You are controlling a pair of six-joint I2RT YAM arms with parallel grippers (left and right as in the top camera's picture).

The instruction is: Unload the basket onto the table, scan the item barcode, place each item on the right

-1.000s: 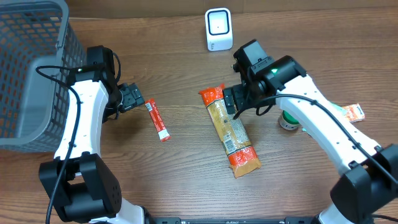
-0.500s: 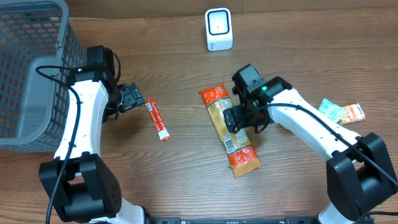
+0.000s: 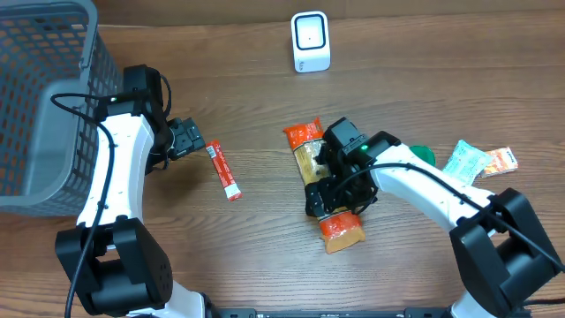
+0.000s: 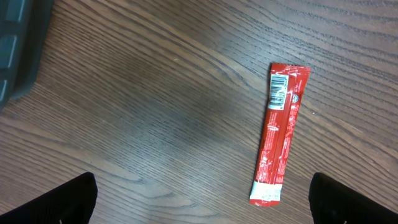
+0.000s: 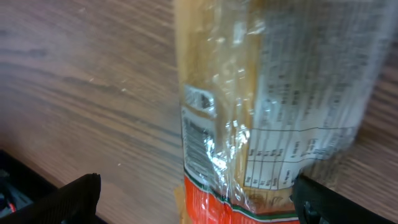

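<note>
My right gripper (image 3: pixel 328 201): jaws wide apart, above the long clear orange-ended plastic pasta packet (image 3: pixel 304 137) mid-table, one finger (image 5: pixel 74 196) outside a long edge, the other over the packet. Left gripper (image 3: pixel 187 140): jaws apart, beside thin red sachet (image 3: pixel 224 170). Bare wood table (image 3: pixel 265 88) up to white scanner (image 3: pixel 310 41).

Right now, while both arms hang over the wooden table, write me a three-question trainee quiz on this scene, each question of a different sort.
1. True or false: the slim red stick sachet lies inside the grey mesh basket.
2. Which thing sits between the open fingers of the right gripper? A) white box-shaped scanner B) long clear-and-orange pasta packet C) the red sachet
3. Fill in: the sachet's barcode shows in the ___ wrist view.
Key: 1 false, it lies on the wooden table; 2 B; 3 left.
</note>
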